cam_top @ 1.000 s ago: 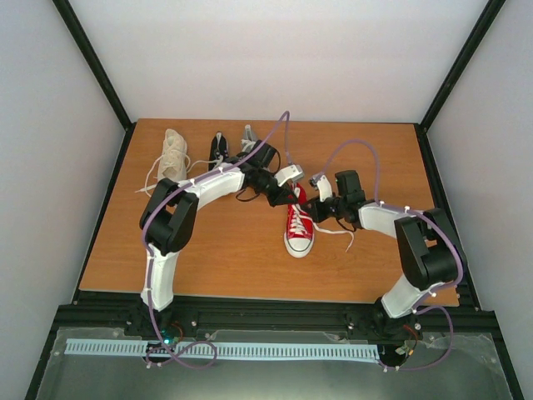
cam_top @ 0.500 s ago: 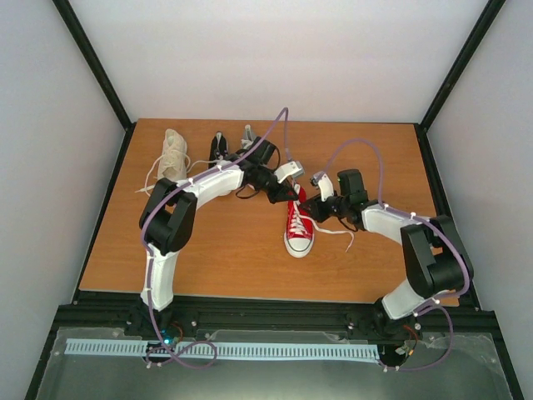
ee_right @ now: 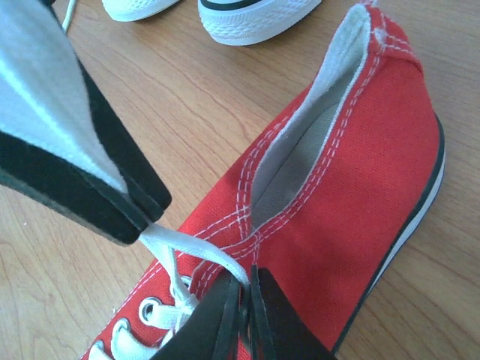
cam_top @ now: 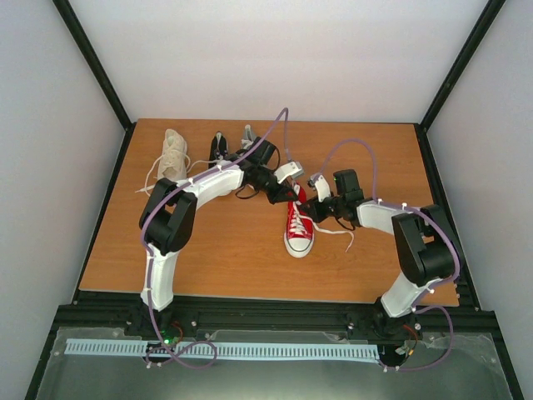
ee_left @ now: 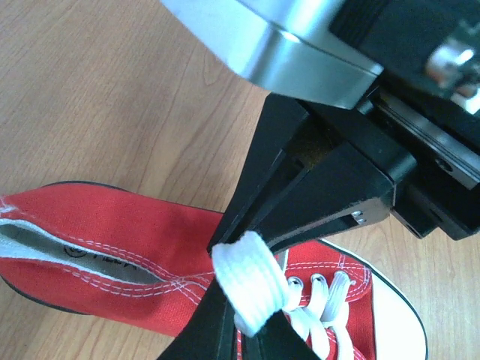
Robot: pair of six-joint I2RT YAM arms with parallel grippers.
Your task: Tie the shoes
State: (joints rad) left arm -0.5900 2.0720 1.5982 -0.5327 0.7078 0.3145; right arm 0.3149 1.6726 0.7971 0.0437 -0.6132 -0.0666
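Left gripper (ee_left: pixel 238 330) is pinched tight on a fold of the white lace (ee_left: pixel 249 289), right above the eyelets of the red shoe (cam_top: pixel 299 230). Right gripper (ee_right: pixel 245 296) is clenched too, with a strand of that same lace caught at its tips. So a short stretch of lace runs straight from one set of fingers to the other.

What's changed over the last second: not much on the left, that arm sits basically where it was. The right arm is the one moving. Its gripper has stayed about where it was, close to the left one, and its elbow has tucked in toward the middle of the table (cam_top: pixel 225 250). The red shoe itself hasn't budged. It's a bit right of the table's centre, toe pointing near.

My read: the two are working the lace between them, probably crossing it or feeding it across, and no knot or bow is made yet. One loose end (cam_top: pixel 339 234) trails on the wood just right of the shoe.

The cream high-top (cam_top: pixel 172 155), black shoe (cam_top: pixel 218 147) and grey shoe (cam_top: pixel 248 137) sit along the far edge to the left, apart from the action. Can't tell if the black and grey are tied, but the cream one's laces sprawl out loose.
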